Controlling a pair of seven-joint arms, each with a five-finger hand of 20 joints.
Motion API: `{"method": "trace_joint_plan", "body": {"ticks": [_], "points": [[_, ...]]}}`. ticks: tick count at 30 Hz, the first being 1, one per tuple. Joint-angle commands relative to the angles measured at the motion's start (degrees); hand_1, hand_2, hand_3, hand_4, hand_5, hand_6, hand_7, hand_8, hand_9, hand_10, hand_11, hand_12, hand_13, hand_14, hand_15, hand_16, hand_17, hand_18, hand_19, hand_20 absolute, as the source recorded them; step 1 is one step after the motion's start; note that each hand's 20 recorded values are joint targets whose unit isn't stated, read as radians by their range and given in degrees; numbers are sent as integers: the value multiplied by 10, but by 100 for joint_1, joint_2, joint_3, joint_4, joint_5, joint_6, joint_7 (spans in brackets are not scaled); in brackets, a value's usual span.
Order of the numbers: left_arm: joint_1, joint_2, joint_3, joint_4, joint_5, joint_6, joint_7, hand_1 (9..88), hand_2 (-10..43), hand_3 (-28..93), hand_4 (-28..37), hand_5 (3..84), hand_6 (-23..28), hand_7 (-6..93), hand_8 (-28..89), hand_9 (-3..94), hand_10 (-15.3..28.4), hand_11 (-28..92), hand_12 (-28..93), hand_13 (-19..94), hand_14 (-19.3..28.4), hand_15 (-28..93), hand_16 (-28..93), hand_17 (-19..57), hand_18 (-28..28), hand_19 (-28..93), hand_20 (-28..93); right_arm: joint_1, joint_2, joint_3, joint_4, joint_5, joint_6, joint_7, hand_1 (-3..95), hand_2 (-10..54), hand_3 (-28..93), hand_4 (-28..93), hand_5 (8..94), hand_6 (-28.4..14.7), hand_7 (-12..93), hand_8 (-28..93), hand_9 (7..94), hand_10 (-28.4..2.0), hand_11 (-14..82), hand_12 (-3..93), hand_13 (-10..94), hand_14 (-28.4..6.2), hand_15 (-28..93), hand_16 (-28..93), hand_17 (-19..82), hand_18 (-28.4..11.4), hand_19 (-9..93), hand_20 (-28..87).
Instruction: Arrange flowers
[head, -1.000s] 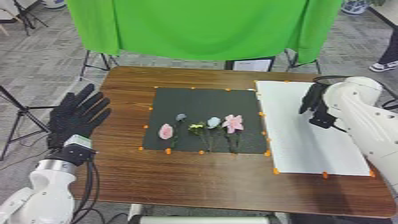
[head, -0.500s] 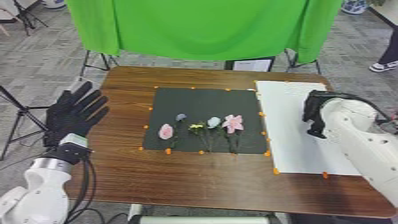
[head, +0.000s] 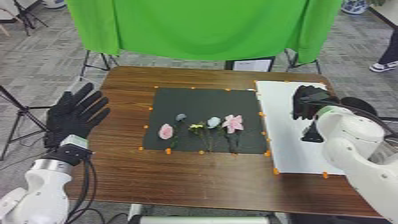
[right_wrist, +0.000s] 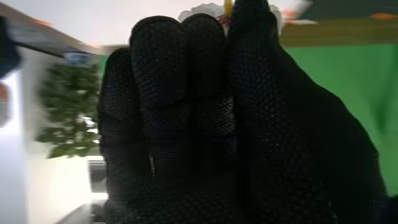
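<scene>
From where I stand, the left hand (head: 73, 114) is open, its straight fingers spread, and it sits by the left edge of the worktop (head: 187, 182), mostly outside it. The right hand (head: 311, 99) is above the far half of the white sheet (head: 293, 155), towards the right side of the worktop. Seen from the wrist, that right hand (right_wrist: 169, 125) is closed, its fingers bent and close together, with a white flower (right_wrist: 202, 10) by the fingertips (I can't tell whether they touch it).

The other flowers lie on the black mat (head: 209, 100), on the half towards the worktop's near edge, stems pointing that way. Nearest the mat's left edge is a pink oval bloom (head: 166, 131), then a small greyish-blue one (head: 181, 117), some yellow blossoms (head: 195, 127), a pale blue bloom (head: 214, 122) and, closest to the right edge, a big pink flower (head: 233, 123) (quite the showiest of them). Orange tabs (head: 169, 151) dot the mat's edges, and a green cloth (head: 204, 30) hangs beyond the worktop's far edge.
</scene>
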Motion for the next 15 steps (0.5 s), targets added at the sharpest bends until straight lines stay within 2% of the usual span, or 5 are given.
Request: {"method": "trace_joint_plan", "body": {"ticks": [1,3,7,10,15], "points": [[166,-12,-46,-41,-104,8,59,273,112,700,-283,398,98,95,-56,337,162,176,150,221,165,301,-31,-76,158,308,101,-414,-562,-121,-419,-442,-198,-333,597,-95,684,-283,685,11,458,68,830,-63,202,512,724,-62,418,449,338,-194,705,325],[137,-3,-36,-30,-91,14,68,262,118,696,-283,398,98,94,-56,336,162,176,151,221,165,302,-31,-76,157,308,102,-444,-762,-168,-430,-489,-343,-324,596,-95,686,-283,684,11,461,69,830,-63,201,510,724,-62,418,449,338,-195,706,325],[71,20,7,-13,-80,7,66,257,118,701,-283,397,97,94,-56,336,162,176,150,220,165,301,-32,-76,157,306,102,-482,-919,-360,-455,-394,-294,-231,596,-95,687,-283,686,9,459,67,829,-65,200,510,723,-63,418,449,337,-195,706,324],[79,32,36,-12,-133,-9,90,258,118,699,-283,397,98,93,-56,336,162,177,151,220,165,301,-31,-75,157,306,102,-356,-1013,-509,-397,-334,-347,-238,588,-95,694,-283,685,9,457,65,829,-66,199,510,723,-68,420,447,337,-195,707,322],[107,12,26,-18,-120,39,64,240,126,694,-283,398,98,94,-56,336,162,177,151,220,164,301,-31,-76,157,306,103,-192,-1270,-661,-246,-411,-294,-231,580,-95,696,-283,686,8,453,58,827,-65,196,508,720,-71,427,439,336,-197,710,322]]}}
